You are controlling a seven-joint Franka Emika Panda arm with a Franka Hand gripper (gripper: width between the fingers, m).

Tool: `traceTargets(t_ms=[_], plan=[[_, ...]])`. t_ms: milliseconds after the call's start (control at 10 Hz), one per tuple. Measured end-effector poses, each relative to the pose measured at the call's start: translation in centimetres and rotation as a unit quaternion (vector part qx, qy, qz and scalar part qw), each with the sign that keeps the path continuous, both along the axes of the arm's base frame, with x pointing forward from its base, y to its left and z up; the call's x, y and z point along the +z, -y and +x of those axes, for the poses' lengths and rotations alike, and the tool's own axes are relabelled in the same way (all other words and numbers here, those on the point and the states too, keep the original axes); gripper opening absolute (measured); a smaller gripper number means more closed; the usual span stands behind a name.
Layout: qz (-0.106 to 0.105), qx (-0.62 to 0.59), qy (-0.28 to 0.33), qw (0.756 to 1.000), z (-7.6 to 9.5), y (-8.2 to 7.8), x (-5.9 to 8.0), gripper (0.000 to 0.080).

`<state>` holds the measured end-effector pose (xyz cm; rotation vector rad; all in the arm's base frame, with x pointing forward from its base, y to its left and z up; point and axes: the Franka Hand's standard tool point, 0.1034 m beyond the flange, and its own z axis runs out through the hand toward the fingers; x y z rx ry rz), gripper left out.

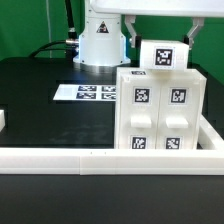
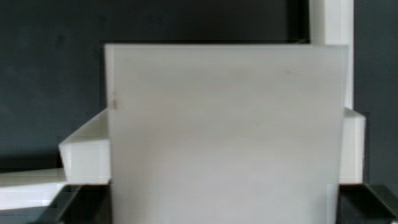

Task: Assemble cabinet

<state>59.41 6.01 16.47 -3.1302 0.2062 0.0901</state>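
The cabinet [image 1: 158, 116] is a large white box with several black-and-white tags on its front, standing at the exterior view's right just behind the front rail. A smaller white tagged block [image 1: 163, 55] hangs just above the cabinet's top, and whether it touches is unclear. My gripper [image 1: 160, 38] comes down from above and is shut on this block. In the wrist view the block's plain white face [image 2: 222, 120] fills the picture between my dark fingers [image 2: 61, 205], with the gripper [image 2: 217, 208] closed on its sides. Part of the cabinet [image 2: 86, 150] shows behind it.
A long low white rail [image 1: 90, 158] runs along the front and turns up the exterior view's right side [image 1: 211, 135]. The marker board [image 1: 90, 93] lies flat on the black table behind. The robot base [image 1: 100, 40] stands at the back. A small white piece [image 1: 3, 120] shows at the left edge.
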Motion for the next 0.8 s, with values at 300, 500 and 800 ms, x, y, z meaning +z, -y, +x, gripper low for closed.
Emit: traceTargets(t_ms=[300,500,800], plan=[[0.0,-0.016,0.0,1.0,0.0,-0.05,0.0,0.0561],[-0.004,-0.088,-0.001,0.996,-0.01,-0.18,-0.02,0.0561],[-0.011,-0.215,-0.002,0.977,-0.04,-0.38,-0.05,0.0561]])
